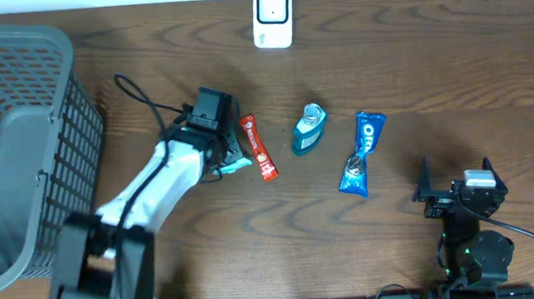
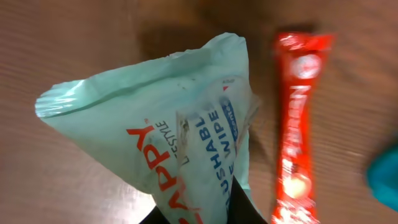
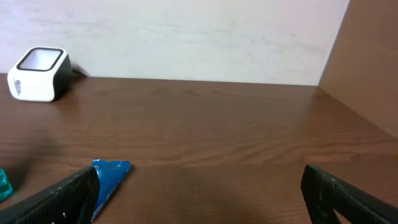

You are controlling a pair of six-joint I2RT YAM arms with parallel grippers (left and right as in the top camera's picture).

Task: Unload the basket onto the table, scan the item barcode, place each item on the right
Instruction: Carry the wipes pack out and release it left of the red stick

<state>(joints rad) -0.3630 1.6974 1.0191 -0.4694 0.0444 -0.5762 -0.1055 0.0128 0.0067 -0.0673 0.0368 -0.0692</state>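
Your left gripper [image 1: 227,160] pinches the green wipes pack [image 2: 155,137] beside the red snack stick [image 2: 298,124], your right gripper [image 1: 455,179] sits with jaws wide apart, so hold tight and turn the pack's barcode to face the far white scanner [image 1: 273,15]

Left side of the desk [image 1: 414,71]: basket [image 1: 18,140]. Far edge, centre: scanner [image 1: 273,16]. Mid-desk row, left to right: wipes packet [image 2: 155,124] in the left gripper [image 1: 233,162], snack stick [image 1: 257,147] just beside it, bottle [image 1: 309,130], cookie packet [image 1: 362,153]. Near edge, right of the row: right gripper [image 1: 456,184].
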